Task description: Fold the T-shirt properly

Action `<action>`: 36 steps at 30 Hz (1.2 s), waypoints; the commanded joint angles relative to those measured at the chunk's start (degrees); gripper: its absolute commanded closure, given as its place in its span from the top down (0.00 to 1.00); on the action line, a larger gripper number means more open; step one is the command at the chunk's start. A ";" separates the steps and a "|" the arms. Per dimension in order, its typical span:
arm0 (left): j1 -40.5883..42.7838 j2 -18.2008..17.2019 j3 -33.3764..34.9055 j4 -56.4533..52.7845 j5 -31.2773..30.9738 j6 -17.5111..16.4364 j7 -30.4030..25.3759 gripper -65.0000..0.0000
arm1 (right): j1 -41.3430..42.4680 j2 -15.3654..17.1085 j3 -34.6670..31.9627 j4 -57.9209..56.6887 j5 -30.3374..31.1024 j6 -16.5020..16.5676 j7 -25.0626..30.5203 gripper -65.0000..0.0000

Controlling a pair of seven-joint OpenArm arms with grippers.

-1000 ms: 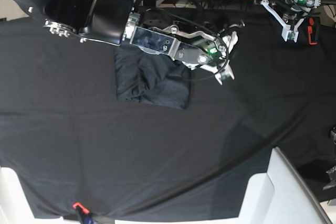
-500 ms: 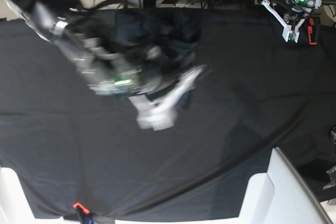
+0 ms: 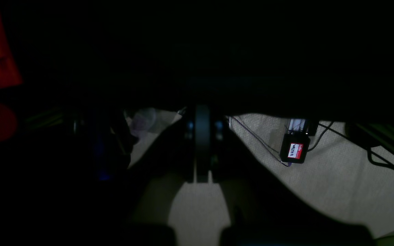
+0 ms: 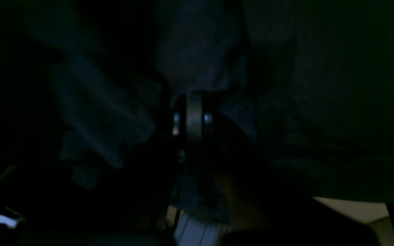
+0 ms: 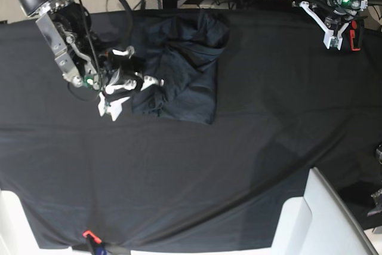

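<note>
t-shirt (image 5: pixel 182 73), dark charcoal and wrinkled, lies partly folded on the black tablecloth (image 5: pixel 191 171) that covers the desk, in the far half and somewhat toward the left side as the base view shows it. its upper part is bunched and rumpled close to the far edge, while the lower part forms a flatter, roughly rectangular panel with a straight near edge.

right gripper (image 5: pixel 122 91) sits at the shirt's left edge, its white fingers (image 5: pixel 113 107) lying low against the cloth, one of them reaching onto the shirt's left edge. the jaws are together. in the right wrist view the fabric fills the frame just beyond them, dim and blurred, and i cannot tell whether any cloth is caught between them.

left gripper (image 5: pixel 330 39) is well apart from the shirt, at the far right corner of the desk, next to a red-and-black object (image 5: pixel 354 34). its jaws are together with nothing between them. the left wrist view is mostly dark, showing pale floor (image 3: pixel 337 184), cables and a small black box with a red label (image 3: pixel 294 150).
</note>
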 commanded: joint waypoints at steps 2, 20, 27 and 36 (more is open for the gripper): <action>0.17 -0.82 -0.50 0.97 -0.02 -0.03 -0.95 0.00 | 0.29 -0.18 0.07 0.63 0.36 0.32 1.29 0.00; 0.17 -0.82 -0.50 0.97 -0.02 -0.03 -0.95 0.00 | 1.08 -2.64 -3.19 -3.33 0.28 0.32 2.69 0.00; 0.17 -0.91 -0.41 0.97 -0.02 -0.03 -0.95 0.00 | 1.08 -2.64 -3.10 -3.33 0.28 0.32 2.69 0.00; 0.09 -0.91 -0.23 0.97 -0.02 -0.03 -0.95 0.00 | 3.28 -5.80 -3.36 -3.33 0.28 0.41 2.17 0.00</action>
